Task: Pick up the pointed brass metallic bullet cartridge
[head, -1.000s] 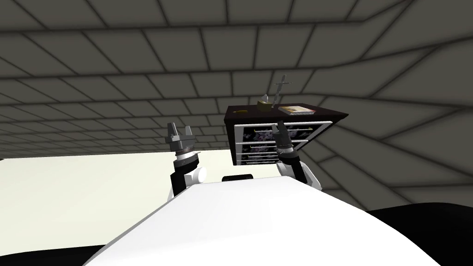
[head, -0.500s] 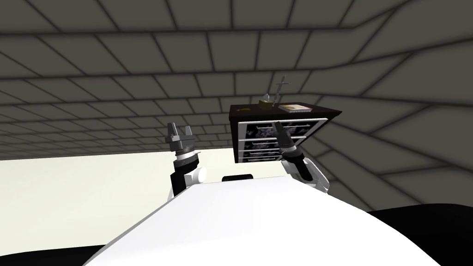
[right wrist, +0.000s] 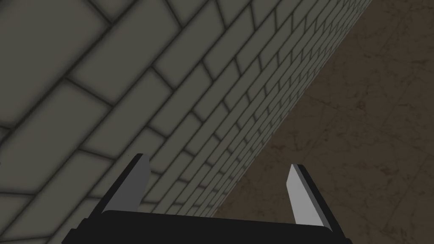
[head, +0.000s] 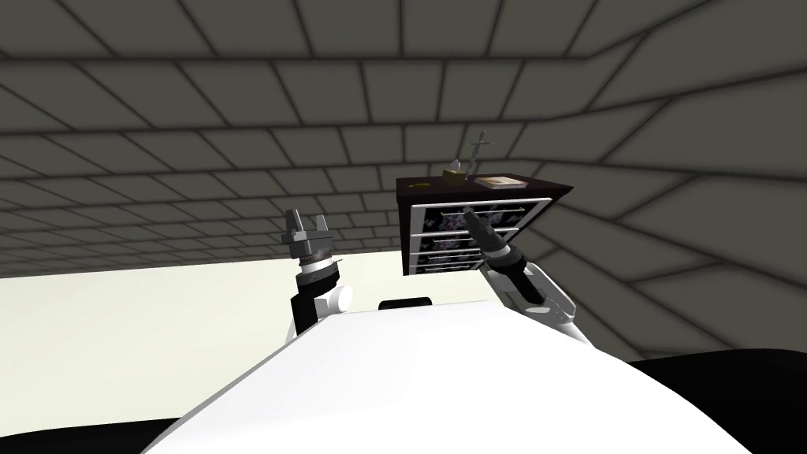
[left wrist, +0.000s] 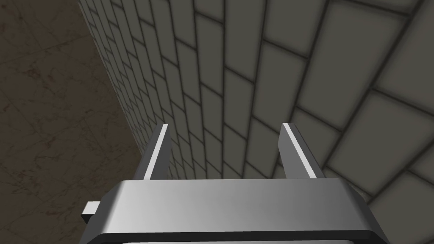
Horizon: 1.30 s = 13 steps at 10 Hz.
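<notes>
A small brass cartridge (head: 418,184) lies on the dark top of a chest of drawers (head: 552,189), near that top's left end. My right gripper (head: 471,214) is raised in front of the drawer fronts, below the top and to the right of the cartridge. In the right wrist view its fingers (right wrist: 302,195) stand open with nothing between them. My left gripper (head: 306,225) is held up well left of the chest. It is open and empty too, as the left wrist view (left wrist: 224,125) shows.
On the chest top also stand a small tan box (head: 453,175), a thin grey cross-shaped object (head: 479,148) and a flat book (head: 501,183). The drawer fronts (head: 441,236) are white-framed with thin handles. Grey tiled walls close in behind; pale floor (head: 158,315) lies to the left.
The whole head view has shifted: the chest now looks smaller and slightly further right, so I have moved. My right forearm has swung lower and to the right. The left arm is unchanged.
</notes>
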{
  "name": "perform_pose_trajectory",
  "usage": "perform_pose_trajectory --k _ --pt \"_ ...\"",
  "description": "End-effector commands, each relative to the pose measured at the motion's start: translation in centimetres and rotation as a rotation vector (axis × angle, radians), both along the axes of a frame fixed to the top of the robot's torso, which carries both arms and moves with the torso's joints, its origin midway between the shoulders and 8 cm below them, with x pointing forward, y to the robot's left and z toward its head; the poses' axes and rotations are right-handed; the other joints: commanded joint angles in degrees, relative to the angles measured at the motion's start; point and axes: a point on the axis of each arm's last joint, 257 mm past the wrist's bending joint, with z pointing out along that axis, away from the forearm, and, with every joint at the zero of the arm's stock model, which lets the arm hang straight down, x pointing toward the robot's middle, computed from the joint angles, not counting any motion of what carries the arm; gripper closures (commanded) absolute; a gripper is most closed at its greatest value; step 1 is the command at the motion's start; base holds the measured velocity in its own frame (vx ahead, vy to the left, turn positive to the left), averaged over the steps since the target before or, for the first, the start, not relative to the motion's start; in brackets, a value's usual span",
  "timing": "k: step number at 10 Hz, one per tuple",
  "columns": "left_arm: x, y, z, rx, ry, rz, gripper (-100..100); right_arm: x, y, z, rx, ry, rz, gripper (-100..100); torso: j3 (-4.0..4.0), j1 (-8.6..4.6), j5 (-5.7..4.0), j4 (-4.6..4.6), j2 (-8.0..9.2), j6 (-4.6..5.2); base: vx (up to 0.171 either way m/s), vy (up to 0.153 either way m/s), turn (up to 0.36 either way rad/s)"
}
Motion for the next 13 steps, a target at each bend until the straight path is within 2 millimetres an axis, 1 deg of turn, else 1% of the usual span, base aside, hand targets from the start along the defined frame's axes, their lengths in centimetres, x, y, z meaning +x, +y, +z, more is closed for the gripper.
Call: perform_pose_trajectory --k 1,2,3,4,5,6,7,9,10,11,12,13 --pt "0.0 0.0 0.0 0.0 0.0 0.0 0 -0.2 0.2 -0.1 -0.096 -0.035 0.001 -100 0.0 0.0 0.0 0.0 0.0 0.0 -0.083 0.121 -0.048" --pt "0.0 0.0 0.0 0.0 0.0 0.0 0 -0.2 0.4 -0.2 -0.121 -0.032 0.011 -100 0.0 0.1 0.02 -0.01 0.01 0.0 -0.072 0.102 -0.041" --pt "0.0 0.0 0.0 0.0 0.0 0.0 0 -0.3 0.4 -0.4 -0.196 -0.062 0.007 -100 -0.02 0.05 0.02 -0.01 -0.03 0.0 -0.063 0.132 -0.066" --pt "0.0 0.0 0.0 0.0 0.0 0.0 0 -0.3 0.6 -0.5 -0.224 -0.06 0.018 -100 -0.04 0.16 0.03 -0.02 -0.06 0.01 -0.052 0.113 -0.038" --pt "0.0 0.0 0.0 0.0 0.0 0.0 0 -0.3 0.4 -0.8 -0.298 -0.088 0.014 -100 -0.07 0.1 0.03 -0.03 -0.11 -0.01 -0.064 0.118 -0.054" --pt "0.0 0.0 0.0 0.0 0.0 0.0 0 -0.3 0.6 -0.9 -0.326 -0.086 0.025 -100 -0.06 0.12 0.02 -0.03 -0.09 0.0 -0.052 0.104 -0.036" --pt "0.0 0.0 0.0 0.0 0.0 0.0 0 -0.3 0.3 -1.3 -0.401 -0.112 0.02 -100 -0.07 0.07 0.02 -0.03 -0.13 -0.01 -0.053 0.112 -0.075" --pt "0.0 0.0 0.0 0.0 0.0 0.0 0 -0.3 0.5 -1.4 -0.439 -0.11 0.037 -100 -0.1 0.04 0.02 -0.04 -0.17 -0.01 -0.028 0.07 -0.014" --pt "0.0 0.0 0.0 0.0 0.0 0.0 0 -0.2 0.1 -1.9 -0.522 -0.132 0.035 -100 -0.15 -0.12 -0.02 -0.06 -0.26 -0.01 -0.019 0.073 -0.049" --pt "0.0 0.0 0.0 0.0 0.0 0.0 0 -0.3 0.2 -2.0 -0.548 -0.131 0.046 -100 -0.16 -0.06 -0.02 -0.07 -0.27 0.0 -0.017 0.091 -0.051" --pt "0.0 0.0 0.0 0.0 0.0 0.0 0 -0.1 -0.4 -2.5 -0.623 -0.151 0.042 -100 -0.17 -0.01 0.0 -0.07 -0.29 -0.01 -0.029 0.119 -0.059" --pt "0.0 0.0 0.0 0.0 0.0 0.0 0 -0.1 -0.3 -2.6 -0.651 -0.15 0.054 -100 -0.15 0.1 0.02 -0.06 -0.25 0.0 -0.022 0.116 -0.039"
